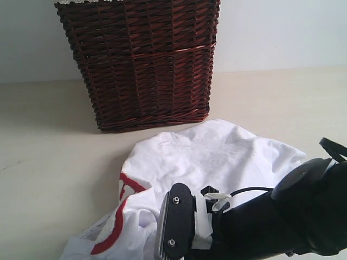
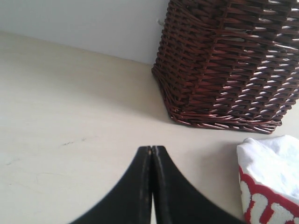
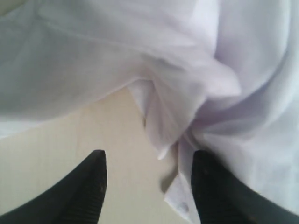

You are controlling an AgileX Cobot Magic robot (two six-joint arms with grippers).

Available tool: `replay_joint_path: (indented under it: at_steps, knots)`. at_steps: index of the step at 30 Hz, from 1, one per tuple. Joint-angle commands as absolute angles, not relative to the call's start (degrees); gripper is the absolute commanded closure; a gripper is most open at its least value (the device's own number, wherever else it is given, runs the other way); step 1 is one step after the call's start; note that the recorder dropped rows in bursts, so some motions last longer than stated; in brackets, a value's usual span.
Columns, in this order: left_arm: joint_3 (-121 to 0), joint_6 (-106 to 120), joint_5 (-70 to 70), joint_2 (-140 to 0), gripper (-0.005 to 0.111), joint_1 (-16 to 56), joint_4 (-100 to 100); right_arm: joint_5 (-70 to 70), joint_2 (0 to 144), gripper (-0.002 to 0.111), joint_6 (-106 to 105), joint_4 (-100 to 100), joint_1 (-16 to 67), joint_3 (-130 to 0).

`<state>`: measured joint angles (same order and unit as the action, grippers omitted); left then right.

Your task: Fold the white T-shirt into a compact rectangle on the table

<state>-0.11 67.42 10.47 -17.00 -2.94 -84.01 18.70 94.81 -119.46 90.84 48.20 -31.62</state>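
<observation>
Your right gripper (image 3: 148,186) stands wide and holds nothing, its jaws on either side of a bunched edge of the white T-shirt (image 3: 187,70). The shirt lies crumpled on the table (image 1: 49,162), just in front of the wicker basket (image 1: 141,59). Your left gripper (image 2: 152,154) is pressed shut and empty over bare table. You look to be at the first grasp, with nothing folded yet. Next, lower onto that edge, close, and draw the cloth flat.

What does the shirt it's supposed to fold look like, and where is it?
Find the tall dark wicker basket on the pale table. Close to its base lies a crumpled white T-shirt. Unlike the stiff basket, it is soft, with red-edged lettering at one end.
</observation>
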Motion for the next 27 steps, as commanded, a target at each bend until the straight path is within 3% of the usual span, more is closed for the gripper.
replay_joint_path:
  at_steps: [1,6,12,15,22,27]
  knots:
    - [0.0,67.26,10.64,-16.58,0.107,-2.74,-84.16,19.81,95.48,0.054,-120.64,91.8,48.02,-33.62]
    - [0.0,67.26,10.64,-16.58,0.107,-2.74,-84.16,19.95,98.37,0.059,-120.64,94.43,48.02,-38.51]
    - [0.0,67.26,10.64,-16.58,0.107,-2.74,-84.16,19.95,99.7,0.097,-118.97,95.42,48.02,-40.78]
    - [0.0,67.26,10.64,-16.58,0.107,-2.74,-84.16,19.63,99.7,0.108,-117.76,95.18,48.02,-40.78]
    - [0.0,67.26,10.64,-16.58,0.107,-2.74,-84.16,20.08,95.45,0.108,-112.29,94.03,48.02,-40.78]
    - [0.0,67.26,10.64,-16.58,0.107,-2.74,-84.16,25.21,88.2,0.108,-92.43,76.72,48.02,-40.93]
